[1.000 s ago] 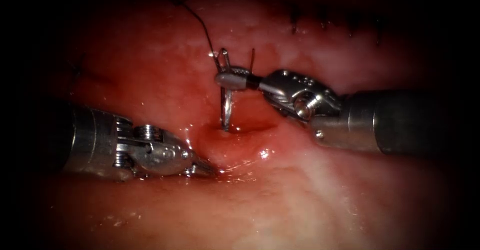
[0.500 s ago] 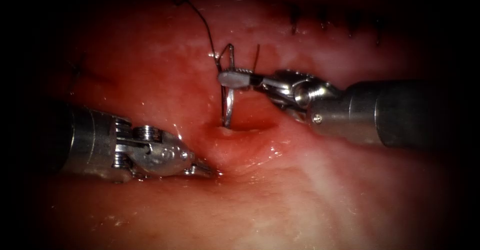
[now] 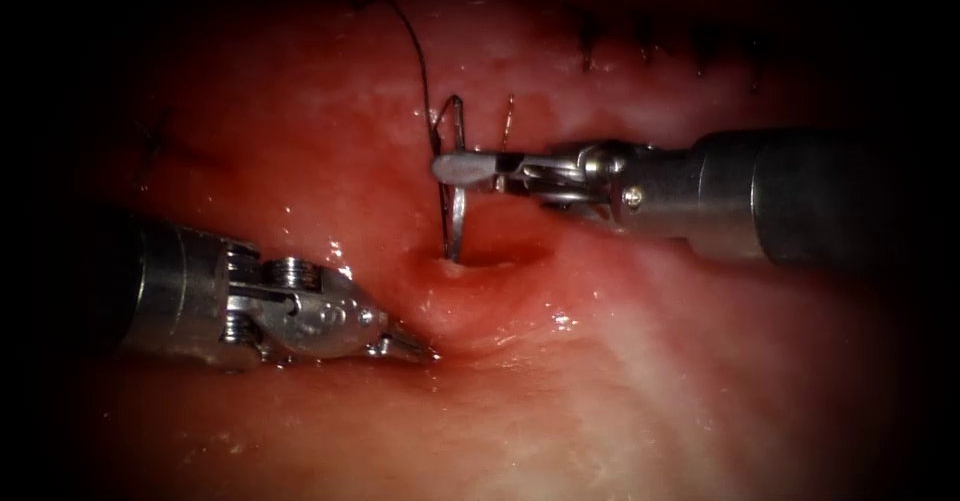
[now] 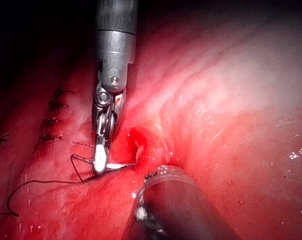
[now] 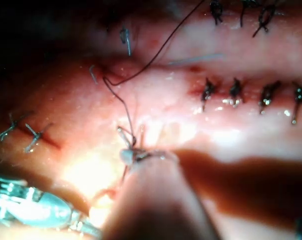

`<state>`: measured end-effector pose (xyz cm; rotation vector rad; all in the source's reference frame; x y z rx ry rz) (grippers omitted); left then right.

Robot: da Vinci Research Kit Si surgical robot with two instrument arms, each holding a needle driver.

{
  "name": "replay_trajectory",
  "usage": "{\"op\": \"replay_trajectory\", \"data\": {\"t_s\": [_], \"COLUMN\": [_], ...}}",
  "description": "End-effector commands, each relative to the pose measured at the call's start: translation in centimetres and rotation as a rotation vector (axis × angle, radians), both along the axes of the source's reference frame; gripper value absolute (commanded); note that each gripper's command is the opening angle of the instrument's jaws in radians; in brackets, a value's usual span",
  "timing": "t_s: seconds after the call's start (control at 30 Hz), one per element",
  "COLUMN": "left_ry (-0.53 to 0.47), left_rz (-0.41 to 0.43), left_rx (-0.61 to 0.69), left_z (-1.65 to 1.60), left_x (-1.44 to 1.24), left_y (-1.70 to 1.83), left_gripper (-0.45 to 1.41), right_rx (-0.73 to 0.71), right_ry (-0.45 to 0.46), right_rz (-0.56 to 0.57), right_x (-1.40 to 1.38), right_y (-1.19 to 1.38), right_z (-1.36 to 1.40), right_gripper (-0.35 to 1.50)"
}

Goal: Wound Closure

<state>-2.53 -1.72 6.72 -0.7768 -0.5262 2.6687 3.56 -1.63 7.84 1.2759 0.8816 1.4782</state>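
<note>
My right tool [image 3: 462,168] comes in from the right with its jaws shut on the curved needle [image 3: 455,211], near the middle of its curve. The needle stands almost upright, and its tip sits in the tissue at the left end of the open cut [image 3: 495,258]. Dark thread [image 3: 420,61] runs from the needle's upper end away to the top. My left tool [image 3: 415,348] lies low on the left, jaws shut on nothing, tips against the tissue below the cut. The left wrist view shows the right tool [image 4: 100,162] gripping the needle [image 4: 118,165] beside the cut.
A row of finished dark stitches [image 3: 650,46] lies at the far upper right, with more stitches [image 5: 235,90] in the right wrist view. Red fluid [image 3: 480,301] wets the tissue around the cut. The thread [image 5: 155,55] loops loosely over the tissue.
The right tool's wrist has rolled and its shaft has risen to lie level. The needle stays upright with its tip in the tissue. The left tool has barely moved.
</note>
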Motion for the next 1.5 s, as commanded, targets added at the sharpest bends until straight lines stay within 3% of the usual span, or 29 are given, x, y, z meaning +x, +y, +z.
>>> {"op": "replay_trajectory", "data": {"t_s": [0.03,0.4,0.67,1.17,1.5], "left_ry": [-0.001,-0.002,-0.002,-0.001,-0.001], "left_rz": [0.0,0.002,0.003,0.004,0.005], "left_rx": [0.0,-0.001,-0.001,-0.006,-0.007], "left_z": [0.05,0.07,0.07,0.12,0.13], "left_x": [-0.06,-0.05,-0.04,-0.02,-0.02], "left_y": [-0.02,-0.02,-0.02,-0.04,-0.04], "left_gripper": [-0.45,-0.45,-0.45,-0.45,-0.45], "right_rx": [0.014,0.168,0.22,0.245,0.321], "right_ry": [0.008,0.09,0.084,0.083,0.135], "right_rz": [0.002,-0.016,-0.053,-0.059,-0.023], "right_x": [0.09,0.16,0.21,0.05,0.06], "right_y": [-0.01,-0.19,-0.39,-0.54,-0.55], "right_z": [0.03,-0.09,-0.22,-0.35,-0.39], "right_gripper": [-0.35,-0.35,-0.35,-0.35,-0.35]}}
